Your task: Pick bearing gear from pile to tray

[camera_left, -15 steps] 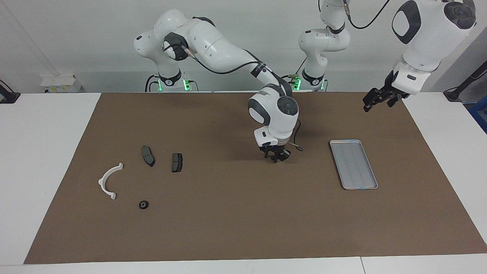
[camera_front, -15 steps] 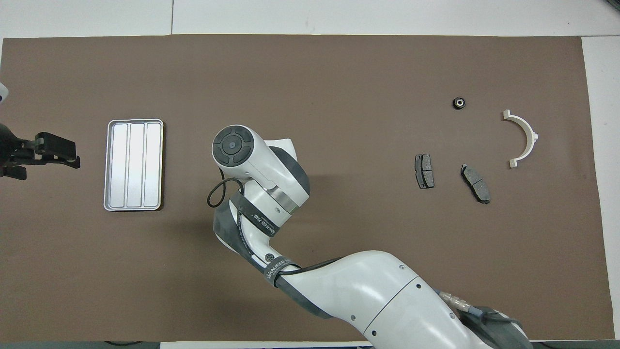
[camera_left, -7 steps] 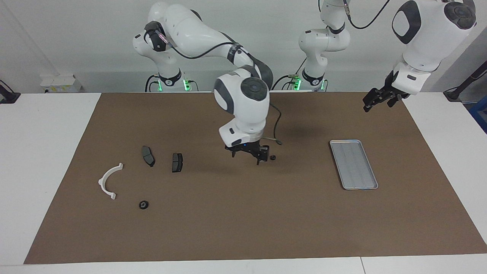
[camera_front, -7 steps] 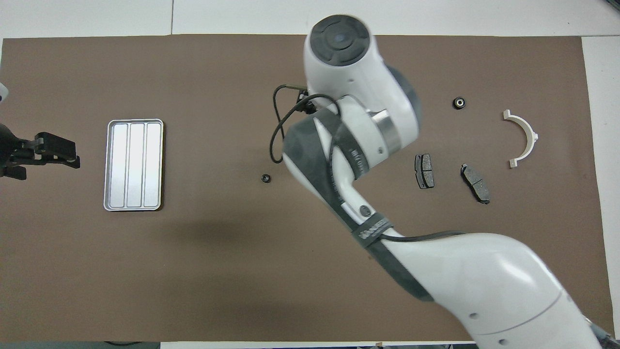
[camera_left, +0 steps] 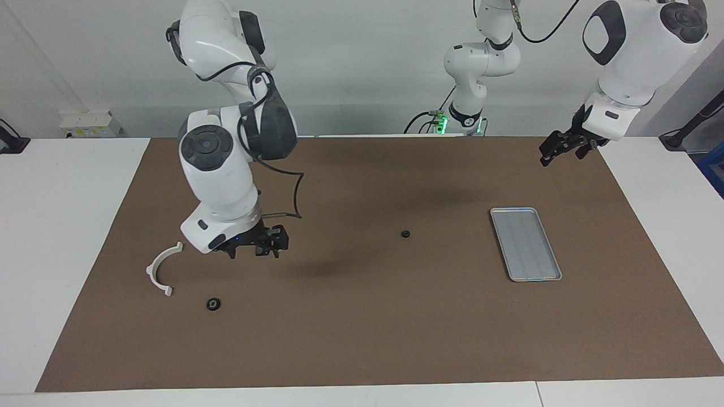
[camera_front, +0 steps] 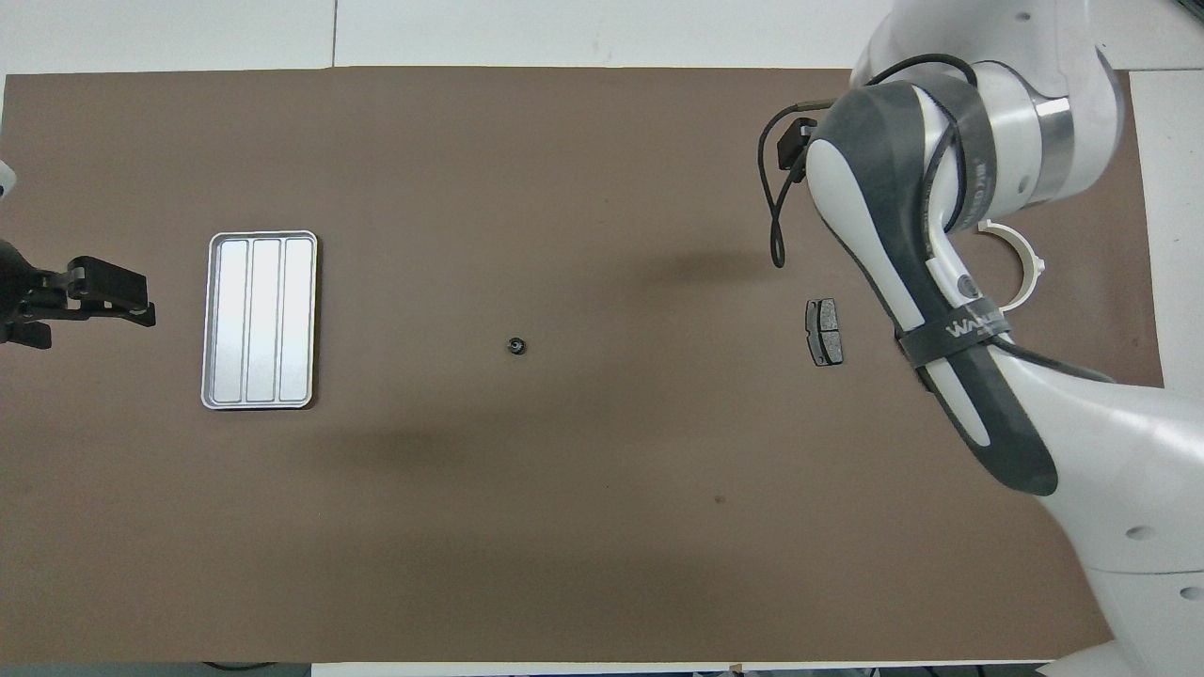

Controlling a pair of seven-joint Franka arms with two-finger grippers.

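Bearing gear [camera_left: 405, 233] sits alone on the brown mat [camera_left: 362, 339] mid-bench, between the pile and the tray [camera_left: 525, 243], well apart from both and not in the tray. Right gripper [camera_left: 257, 244] hangs over the pile, above the brake pads [camera_front: 824, 331], jaws spread and empty. White half-ring bracket [camera_left: 162, 269] lies beside it toward the right arm's end, and a second black round piece [camera_left: 213, 304] lies farther from the robots. Left gripper [camera_left: 561, 146] waits up in the air beside the tray, jaws spread too, holding nothing.

If that second round piece is the next pick, I'd say come straight down centred on it with jaws wide, since it's tiny and could skid. Someone also needs to carry the mid-bench gear over the tray rim.
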